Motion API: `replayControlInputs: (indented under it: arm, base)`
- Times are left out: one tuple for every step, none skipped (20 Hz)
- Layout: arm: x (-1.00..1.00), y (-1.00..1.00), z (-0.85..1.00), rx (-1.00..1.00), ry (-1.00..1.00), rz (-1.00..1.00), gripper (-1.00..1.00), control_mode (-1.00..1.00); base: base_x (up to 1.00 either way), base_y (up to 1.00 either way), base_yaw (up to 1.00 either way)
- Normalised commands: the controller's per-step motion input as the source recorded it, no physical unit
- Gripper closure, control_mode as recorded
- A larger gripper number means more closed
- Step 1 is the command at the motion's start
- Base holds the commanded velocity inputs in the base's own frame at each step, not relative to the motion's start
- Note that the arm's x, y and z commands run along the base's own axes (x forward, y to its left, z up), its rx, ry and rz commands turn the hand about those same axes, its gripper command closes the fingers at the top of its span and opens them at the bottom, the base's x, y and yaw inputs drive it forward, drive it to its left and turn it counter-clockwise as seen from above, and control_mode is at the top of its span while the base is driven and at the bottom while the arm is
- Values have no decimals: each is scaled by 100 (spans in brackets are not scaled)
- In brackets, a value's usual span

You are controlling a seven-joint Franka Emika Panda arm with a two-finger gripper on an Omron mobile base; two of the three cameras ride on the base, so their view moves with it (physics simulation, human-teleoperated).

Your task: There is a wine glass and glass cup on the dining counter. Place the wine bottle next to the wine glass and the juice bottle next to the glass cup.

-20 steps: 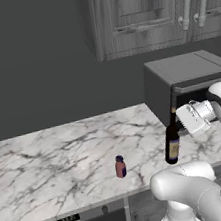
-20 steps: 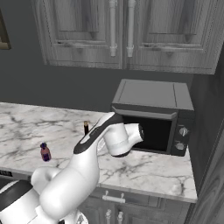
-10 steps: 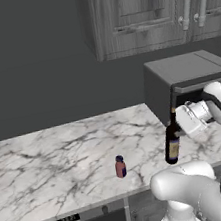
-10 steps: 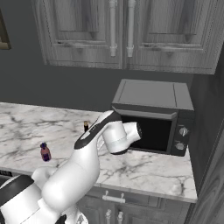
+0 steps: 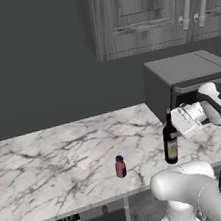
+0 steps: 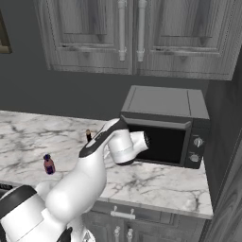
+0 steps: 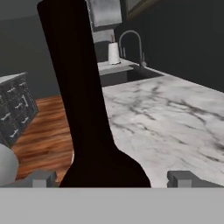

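Standing upright in left base view near counter [image 5: 49,157] front edge: wine bottle [image 5: 170,141], right of juice bottle [image 5: 120,166], microwave [image 5: 188,77] behind; gripper [image 5: 177,122] level with bottle neck. Right base view: juice bottle [image 6: 48,164] near front edge, bottle top [image 6: 88,135] behind arm. Hand view: bottle neck [image 7: 81,87] between wide-spread fingertips [image 7: 181,177], not clamped.

The countertop [image 5: 64,155], across the middle of the left base view, looks like polished white marble with grey veins. The wine bottle [image 5: 170,142] at centre right is dark glossy glass with a matt, paper-like tan label. The juice bottle [image 5: 120,166] reads as smooth reddish plastic. The microwave [image 6: 165,123] has a matt dark casing and a glossy black door. The cabinets [image 6: 127,35] show grey grained wood with metallic handles. In the hand view, a brushed-metal faucet [image 7: 131,43] stands above, and brown wood flooring [image 7: 41,127] lies at left.
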Motion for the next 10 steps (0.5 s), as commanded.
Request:
replayControlInputs:
  arm:
    - [0, 18, -10, 4, 4, 0, 100, -100]
    - [0, 15, -8, 3, 2, 0, 100, -100]
    - [0, 12, -8, 4, 1, 0, 100, -100]
    - [0, 7, -5, 3, 0, 0, 100, -100]
    - [0, 3, -3, 3, 0, 0, 100, -100]
    - [-2, 0, 0, 3, 0, 0, 100, -100]
    - [-6, 0, 0, 3, 0, 0, 100, -100]
    - [-10, 0, 4, 2, 0, 0, 100, -100]
    - [-12, 0, 9, 2, 0, 0, 100, -100]
    - [-19, 0, 19, 1, 1, 0, 100, -100]
  base:
    - [0, 0, 0]
    - [0, 0, 0]
    - [0, 0, 0]
    - [0, 0, 0]
    - [0, 0, 0]
    - [0, 0, 0]
    - [0, 0, 0]
    - [0, 0, 0]
    - [0, 0, 0]
    - [0, 0, 0]
